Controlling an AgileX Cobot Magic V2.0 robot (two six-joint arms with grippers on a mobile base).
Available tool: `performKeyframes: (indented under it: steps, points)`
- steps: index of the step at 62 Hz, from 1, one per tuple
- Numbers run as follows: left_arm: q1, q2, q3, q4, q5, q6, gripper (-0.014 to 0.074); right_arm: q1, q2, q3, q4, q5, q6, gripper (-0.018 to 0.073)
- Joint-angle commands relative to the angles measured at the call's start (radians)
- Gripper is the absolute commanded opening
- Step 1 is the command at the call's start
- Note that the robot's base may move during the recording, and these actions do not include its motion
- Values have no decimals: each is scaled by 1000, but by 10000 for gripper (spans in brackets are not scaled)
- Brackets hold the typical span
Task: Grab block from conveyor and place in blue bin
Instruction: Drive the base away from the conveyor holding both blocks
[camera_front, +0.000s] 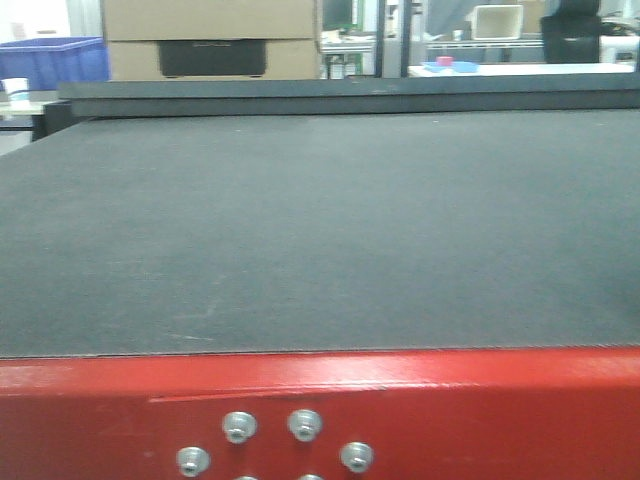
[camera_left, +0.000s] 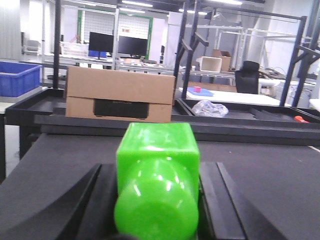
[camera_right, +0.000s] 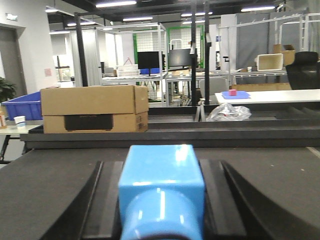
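Since the left gripper (camera_left: 158, 172) is clamped on the green block (camera_left: 156, 147), w/ the stud facing the wrist cam and a dark finger (camera_left: 97, 200) against each side face, the pick looks done and the carry is the risky part. The block sits in that grip over the belt (camera_left: 280, 180). Can't tell if it's lifted or touching, as the front view shows neither arm.

The blue bin (camera_left: 17, 77) is off the belt at approx 10 o'clock from the left wrist, well apart, past the far rail (camera_left: 250, 127). The cardboard box (camera_left: 120, 95) stands at 11 o'clock, near the bin's right side, so a swing that's too low or wide could clip the box or rail and knock the block loose.

The block's faces look smooth & glossy. A fast move could let it slip, esp. if the fingers catch only part of each face. Letting go short of the bin would drop it outside.

The right gripper (camera_right: 161, 167) is clenched on a blue block (camera_right: 161, 187). If both arms head for 10 o'clock together, they could collide.
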Motion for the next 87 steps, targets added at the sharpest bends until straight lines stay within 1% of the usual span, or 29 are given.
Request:
performKeyframes:
  steps: [1,87]
  points:
    - [3,-3,-1,-5,-21,0,-111,1,-5,2,-1,-24,-7,-162]
    - [3,-3,-1,-5,-22,0,-111,1,-5,2,-1,-24,-7,-162]
